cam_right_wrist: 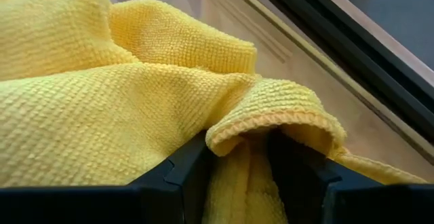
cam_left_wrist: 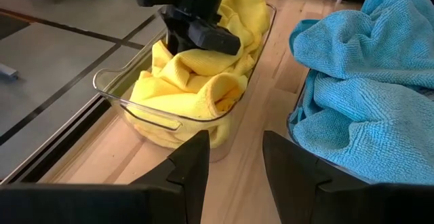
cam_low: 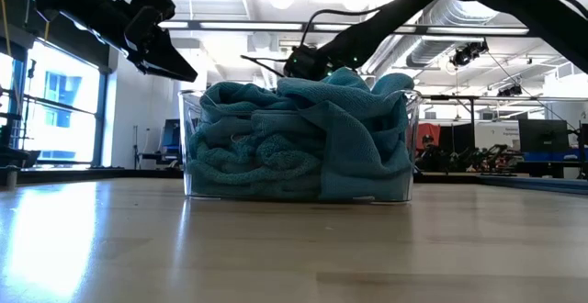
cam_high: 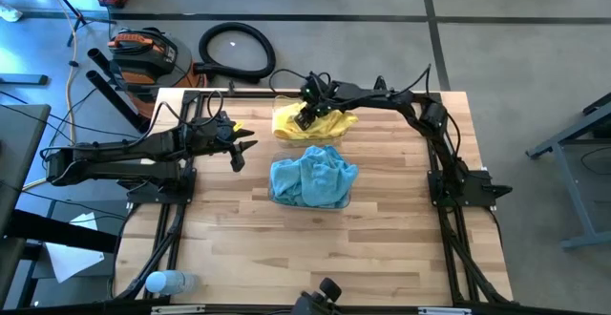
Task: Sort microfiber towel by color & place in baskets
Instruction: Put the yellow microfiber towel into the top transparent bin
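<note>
Reaching in from the right of the high view, the right arm bends across the wooden counter [cam_high: 229,258] and dips its gripper [cam_high: 307,116] into the upper clear basket [cam_left_wrist: 122,102], fingers [cam_right_wrist: 169,176] pinching a fold of the yellow towels [cam_high: 320,124] heaped there. Just below centre frame, the second basket [cam_low: 188,147] holds the blue towels [cam_high: 310,177], piled above its rim. At left of frame the left arm lies nearly level, its gripper [cam_high: 243,150] raised beside the baskets, fingers [cam_left_wrist: 193,166] spread and empty, pointing toward both.
</note>
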`<state>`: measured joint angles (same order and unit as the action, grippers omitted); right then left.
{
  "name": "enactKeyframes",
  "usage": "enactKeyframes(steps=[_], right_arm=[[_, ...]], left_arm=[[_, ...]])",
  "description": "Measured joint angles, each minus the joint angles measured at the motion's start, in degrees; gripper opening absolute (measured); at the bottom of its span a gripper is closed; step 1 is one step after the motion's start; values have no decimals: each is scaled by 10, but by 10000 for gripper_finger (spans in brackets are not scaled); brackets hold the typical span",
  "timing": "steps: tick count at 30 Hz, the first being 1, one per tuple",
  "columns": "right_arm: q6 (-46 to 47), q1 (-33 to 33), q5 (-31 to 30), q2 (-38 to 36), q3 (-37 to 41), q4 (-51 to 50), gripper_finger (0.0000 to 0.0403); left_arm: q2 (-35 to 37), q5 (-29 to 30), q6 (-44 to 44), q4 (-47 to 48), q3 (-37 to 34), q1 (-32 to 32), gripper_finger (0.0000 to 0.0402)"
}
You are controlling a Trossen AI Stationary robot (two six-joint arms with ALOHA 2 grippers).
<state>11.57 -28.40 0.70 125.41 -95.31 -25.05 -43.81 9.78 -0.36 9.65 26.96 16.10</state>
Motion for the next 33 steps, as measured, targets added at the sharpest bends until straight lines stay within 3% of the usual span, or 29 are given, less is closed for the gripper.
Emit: enactKeyframes(steps=[7,16,25,33], right_arm=[[0,0,4,4,-62,-53,149],[-31,6,7,2,-190,-223,149],[-41,23,17,-1,-248,-294,149],[-48,31,-46,-2,-276,-369,149]], left_arm=[[0,0,0,0,0,0,126],[0,0,2,0,0,0,126],[0,0,0,0,0,0,126],[0,0,0,1,0,0,126]])
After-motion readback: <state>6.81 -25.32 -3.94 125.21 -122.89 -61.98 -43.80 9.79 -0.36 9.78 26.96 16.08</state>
